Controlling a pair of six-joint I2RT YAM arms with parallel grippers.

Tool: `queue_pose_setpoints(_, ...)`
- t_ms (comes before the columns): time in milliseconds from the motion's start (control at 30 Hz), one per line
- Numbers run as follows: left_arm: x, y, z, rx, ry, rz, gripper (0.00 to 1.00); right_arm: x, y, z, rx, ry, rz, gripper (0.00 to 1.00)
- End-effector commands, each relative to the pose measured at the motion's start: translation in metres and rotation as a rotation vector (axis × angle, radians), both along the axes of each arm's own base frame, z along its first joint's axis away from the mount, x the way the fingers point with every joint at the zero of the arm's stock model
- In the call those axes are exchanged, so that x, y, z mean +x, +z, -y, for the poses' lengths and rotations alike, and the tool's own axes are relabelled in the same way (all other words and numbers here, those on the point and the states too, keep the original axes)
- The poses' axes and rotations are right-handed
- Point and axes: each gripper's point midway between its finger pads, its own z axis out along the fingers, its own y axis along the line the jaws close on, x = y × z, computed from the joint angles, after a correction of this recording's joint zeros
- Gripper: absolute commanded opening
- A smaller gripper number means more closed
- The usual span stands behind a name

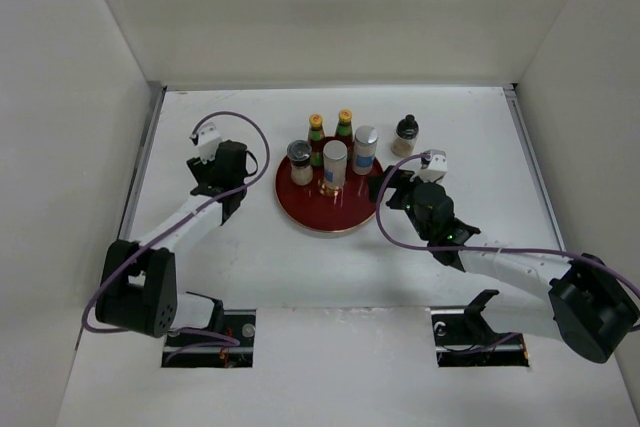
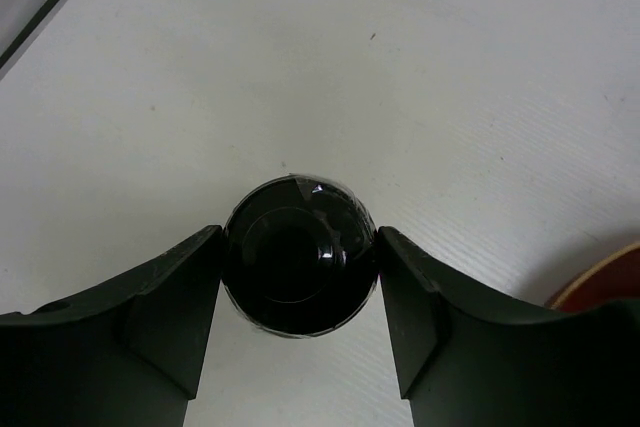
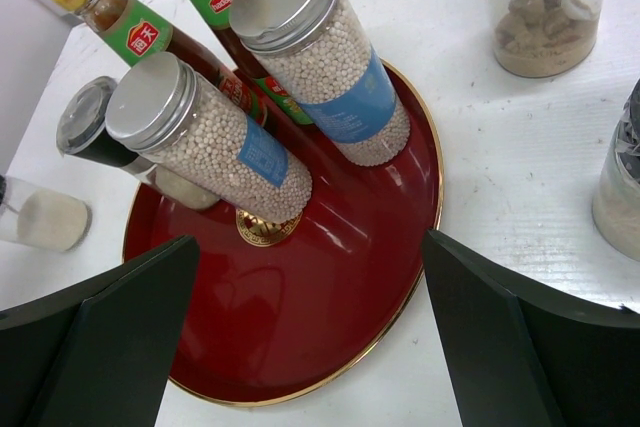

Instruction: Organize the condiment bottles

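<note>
The left gripper [image 2: 298,269] is closed on a short clear jar with a glossy black round cap [image 2: 298,247]. In the wrist view its two dark fingers [image 2: 150,317] meet the cap on either side, and the jar is held upright over the white bench [image 1: 250,267]. Seen from above, this gripper sits at nine o'clock from the round dark-red lacquer tray with a gold rim [image 1: 330,217], near the tray's edge but apart from it. Five bottles stand on the tray. Two red sauce bottles with green necks and yellow caps [image 1: 316,134] [image 1: 344,129] stand side by side at twelve o'clock. One clear cylindrical shaker of white beads with a silver lid and blue label [image 1: 334,167] stands near the middle, just behind the gold emblem [image 3: 262,229]. A matching shaker [image 1: 365,150] stands at two o'clock. A second black-capped jar [image 1: 300,161] stands at ten o'clock. A third black-capped jar [image 1: 405,136], with brownish contents, stands on the bench off the tray at one to two o'clock, near its rim. The right gripper [image 3: 310,247] is wide open and holds nothing. It sits at three o'clock from the tray, its fingers spread over the near part of the tray and facing the shakers. In the right wrist view, another clear jar [image 3: 620,187] is cut off at the three o'clock edge, standing on the bench beside the tray.
</note>
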Motion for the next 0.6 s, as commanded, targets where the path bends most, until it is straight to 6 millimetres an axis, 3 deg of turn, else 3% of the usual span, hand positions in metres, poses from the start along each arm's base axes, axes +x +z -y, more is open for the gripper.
queue_pose_setpoints(0,0.000,0.072,0.018,-0.035,-0.047,0.203,0.41,0.002,0.028,-0.009,0.050,0.023,0.074,1.00)
queue_pose_setpoints(100,-0.006,0.105,0.048,-0.027,-0.141,0.243,0.41,0.002,0.026,-0.009,0.056,0.022,0.069,1.00)
queue_pose_setpoints(167,-0.011,0.113,0.073,-0.024,-0.215,0.242,0.41,0.002,0.026,-0.009,0.053,0.022,0.068,1.00)
queue_pose_setpoints(400,-0.027,0.098,0.154,-0.077,-0.427,0.205,0.41,0.001,0.030,-0.006,0.056,0.014,0.080,1.00)
queue_pose_setpoints(567,-0.027,0.089,0.182,-0.104,-0.485,0.209,0.41,0.002,0.029,-0.006,0.049,0.013,0.080,1.00)
